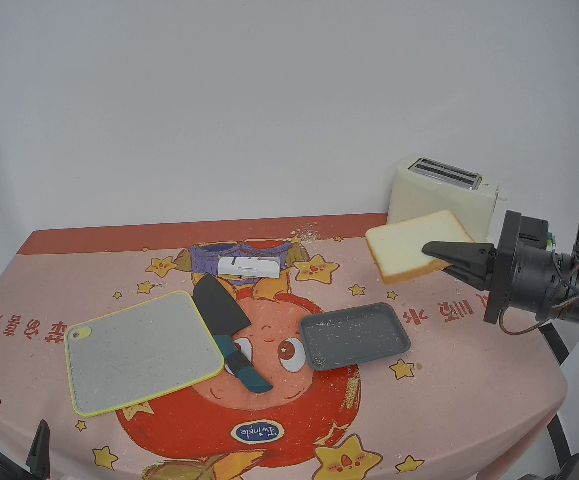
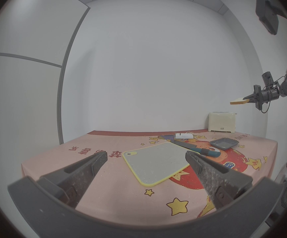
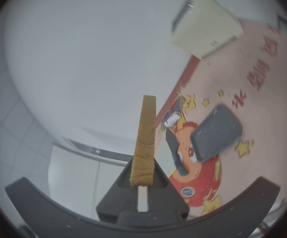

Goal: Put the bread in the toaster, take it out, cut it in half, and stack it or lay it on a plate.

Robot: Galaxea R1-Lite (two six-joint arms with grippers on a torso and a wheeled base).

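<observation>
Right gripper [image 1: 431,249] clamped on one edge of the bread slice [image 1: 406,247]; slice is held flat in the air, close to the cream toaster [image 1: 444,198]. Grey plate [image 1: 355,336] on the table, below and left of it. Farther left lie a teal-handled knife [image 1: 226,325] and a cutting board [image 1: 139,351]. Left gripper [image 2: 146,154] spread wide, holding nothing, low at the table's near left edge.

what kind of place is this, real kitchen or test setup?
Likely a staged test room, not a home kitchen: bare white walls, one cartoon-cloth table, and kitchen props on it, a toaster, cutting board and knife, with bread in the right gripper.
</observation>
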